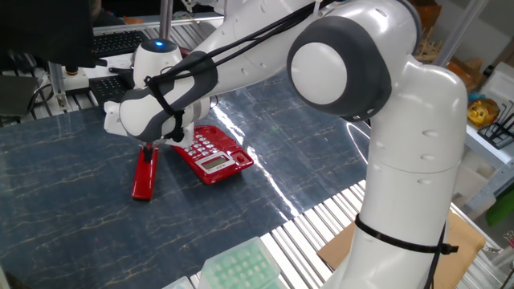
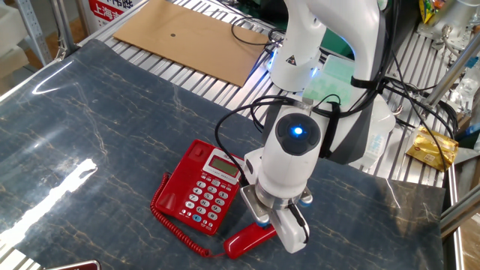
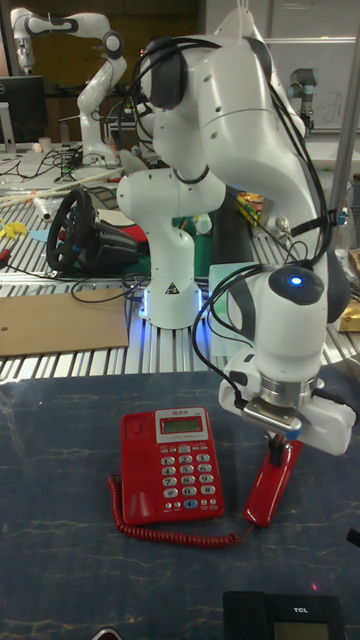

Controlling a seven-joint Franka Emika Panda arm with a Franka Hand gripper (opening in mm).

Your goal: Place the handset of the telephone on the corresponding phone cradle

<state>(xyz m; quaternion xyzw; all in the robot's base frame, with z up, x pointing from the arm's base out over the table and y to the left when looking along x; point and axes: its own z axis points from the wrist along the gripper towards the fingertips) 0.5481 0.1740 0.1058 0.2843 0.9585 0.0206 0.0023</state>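
Note:
The red telephone (image 1: 210,156) (image 2: 206,187) (image 3: 172,465) sits on the dark marbled table, its phone cradle (image 3: 133,465) (image 2: 182,178) bare along the keypad. The red handset (image 1: 144,175) (image 2: 250,239) (image 3: 266,492) lies flat on the table beside the base, joined to it by a coiled red cord (image 3: 170,535). My gripper (image 1: 147,149) (image 2: 271,225) (image 3: 276,450) points straight down onto the handset's end nearest the arm, with its fingers shut together. The fingers rest on top of the handset and do not grip it.
A black phone (image 3: 285,615) sits at the table's near edge in the tall view. A cardboard sheet (image 2: 187,37) lies beyond the table. A green tray (image 1: 241,265) stands at one table edge. Cables and a yellow bag (image 2: 431,146) lie by the arm's base.

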